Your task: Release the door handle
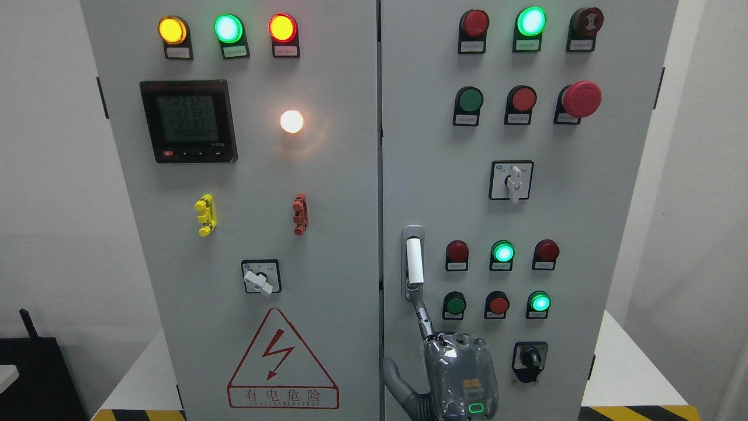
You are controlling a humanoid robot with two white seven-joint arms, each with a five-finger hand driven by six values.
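The door handle is a white upright lever in a silver recess near the left edge of the cabinet's right door. My right hand comes up from the bottom edge just below it, back toward the camera. One straight finger reaches up and its tip meets the handle's lower end. The thumb is spread out to the left, away from the handle. No fingers wrap the lever. Both doors look shut, with a narrow seam between them. The left arm does not show.
The right door carries red and green buttons, a red mushroom stop, and rotary switches close to my hand. The left door has lamps, a meter, and a warning triangle. A white platform lies under the cabinet.
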